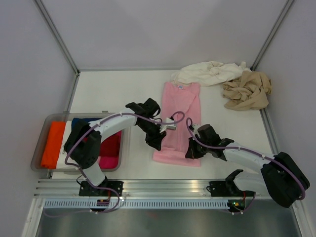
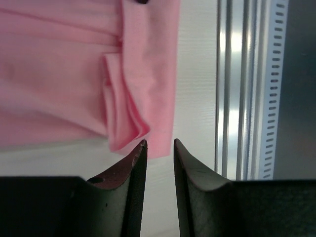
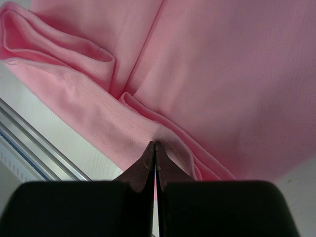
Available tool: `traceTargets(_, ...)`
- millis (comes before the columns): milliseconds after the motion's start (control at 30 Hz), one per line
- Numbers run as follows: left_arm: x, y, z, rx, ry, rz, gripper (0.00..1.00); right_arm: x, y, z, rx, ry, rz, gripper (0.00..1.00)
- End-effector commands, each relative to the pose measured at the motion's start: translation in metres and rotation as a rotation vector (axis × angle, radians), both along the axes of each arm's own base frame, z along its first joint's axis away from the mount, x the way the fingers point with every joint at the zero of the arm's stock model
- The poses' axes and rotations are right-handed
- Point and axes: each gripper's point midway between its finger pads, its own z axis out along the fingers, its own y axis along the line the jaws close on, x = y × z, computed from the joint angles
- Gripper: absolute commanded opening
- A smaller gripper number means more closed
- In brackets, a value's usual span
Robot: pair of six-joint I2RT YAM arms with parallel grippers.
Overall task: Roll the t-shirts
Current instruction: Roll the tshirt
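The light pink t-shirt (image 1: 180, 106) lies in the middle of the table, folded lengthwise into a long strip. My left gripper (image 1: 155, 143) hovers at the strip's near left edge. In the left wrist view this gripper (image 2: 159, 143) is open by a narrow gap showing the pink cloth's edge and bare table, its tips just short of a turned-up corner of the pink t-shirt (image 2: 59, 74). My right gripper (image 1: 191, 150) is at the near right corner, and in its own view it (image 3: 155, 143) is shut on the pink t-shirt's (image 3: 222, 74) hem. The cream-white t-shirt (image 1: 210, 72) and tan-beige t-shirt (image 1: 247, 91) lie crumpled at the back right.
A clear plastic tray (image 1: 37, 153) at the near left holds folded orange, white, blue and red cloth. Metal rails (image 2: 237, 89) run along the table's near edge, close in front of the pink hem. White walls stand on three sides.
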Motion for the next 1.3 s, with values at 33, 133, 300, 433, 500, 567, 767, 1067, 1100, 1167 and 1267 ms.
traceTargets(33, -0.041, -0.006, -0.006, 0.014, -0.012, -0.175, 0.34, 0.009, -0.002, -0.002, -0.011, -0.017, -0.056, 0.0)
traceTargets(133, -0.047, -0.014, -0.014, 0.013, -0.006, -0.205, 0.36, 0.008, -0.007, -0.006, -0.036, -0.008, -0.07, 0.0)
traceTargets(300, -0.039, -0.021, -0.033, 0.035, 0.004, -0.18, 0.37, 0.01, -0.015, -0.008, -0.05, -0.012, -0.109, 0.0)
traceTargets(433, -0.014, -0.028, -0.048, 0.076, 0.007, -0.049, 0.36, 0.011, -0.016, -0.005, -0.049, -0.022, -0.115, 0.0)
traceTargets(500, -0.009, -0.024, -0.053, 0.097, 0.027, 0.002, 0.35, 0.013, -0.016, -0.001, -0.042, -0.037, -0.122, 0.0)
traceTargets(567, -0.003, -0.015, -0.059, 0.115, 0.043, 0.039, 0.35, 0.012, -0.018, 0.001, -0.042, -0.043, -0.132, 0.0)
traceTargets(767, -0.004, -0.016, -0.051, 0.07, 0.022, 0.007, 0.39, 0.008, -0.023, 0.001, -0.055, -0.046, -0.126, 0.0)
traceTargets(1067, -0.017, -0.018, 0.009, -0.076, -0.278, -0.178, 0.51, 0.047, -0.01, 0.082, -0.003, -0.384, 0.011, 0.13)
traceTargets(1100, -0.026, -0.014, 0.001, -0.065, -0.291, -0.209, 0.53, 0.051, -0.011, 0.091, -0.006, -0.422, 0.009, 0.16)
traceTargets(1167, -0.03, -0.012, -0.008, -0.05, -0.35, -0.239, 0.56, 0.058, -0.01, 0.116, 0.018, -0.523, 0.025, 0.21)
traceTargets(1267, -0.035, -0.012, -0.031, -0.015, -0.418, -0.244, 0.58, 0.065, -0.016, 0.139, -0.008, -0.654, 0.055, 0.28)
